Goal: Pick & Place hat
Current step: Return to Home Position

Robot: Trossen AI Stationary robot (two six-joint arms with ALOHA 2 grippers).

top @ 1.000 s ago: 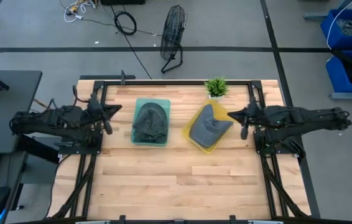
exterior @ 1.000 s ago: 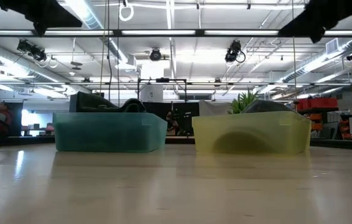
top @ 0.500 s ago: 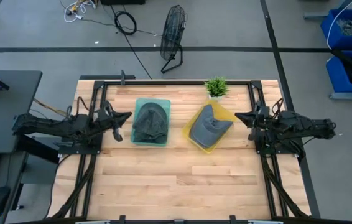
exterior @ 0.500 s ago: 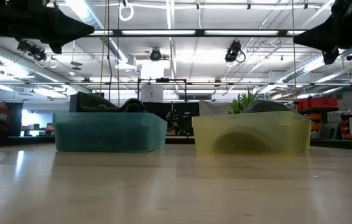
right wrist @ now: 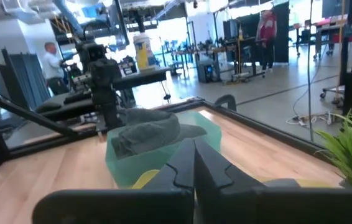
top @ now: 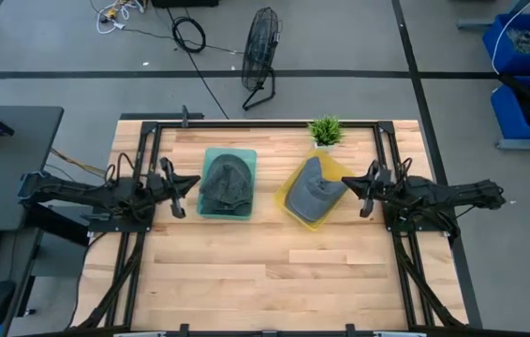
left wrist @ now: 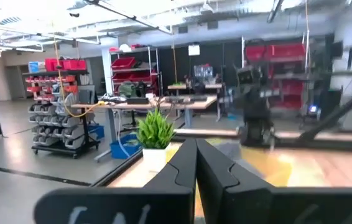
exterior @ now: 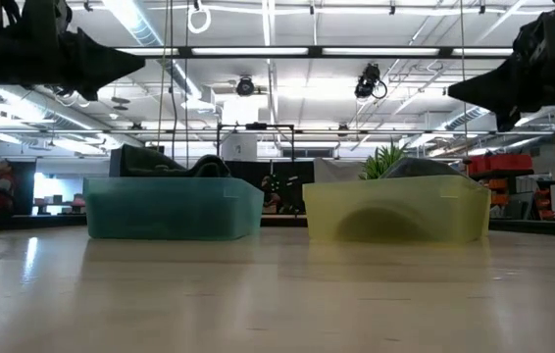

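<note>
A dark grey hat point(top: 226, 180) lies in a teal bin point(top: 246, 154) left of the table's middle. A lighter grey cap point(top: 319, 190) lies in a yellow bin point(top: 290, 203) to its right. My left gripper point(top: 193, 183) hovers just left of the teal bin, pointing at it, fingers shut point(left wrist: 196, 163) and empty. My right gripper point(top: 351, 183) hovers just right of the yellow bin, pointing at it, fingers shut point(right wrist: 193, 163) and empty. In the low view both grippers point(exterior: 126, 64) point(exterior: 459, 90) hang above the bins' rims.
A small potted plant point(top: 325, 131) stands at the table's far edge, behind the yellow bin. Black frame rails point(top: 265, 123) run along the far, left and right sides. Bare wood point(top: 265, 271) lies between the bins and the near edge. A floor fan point(top: 260, 56) stands beyond the table.
Both grippers have come down from above toward the level of the bins' tops. My left gripper has also moved toward the teal bin. The hats and bins have stayed still.
</note>
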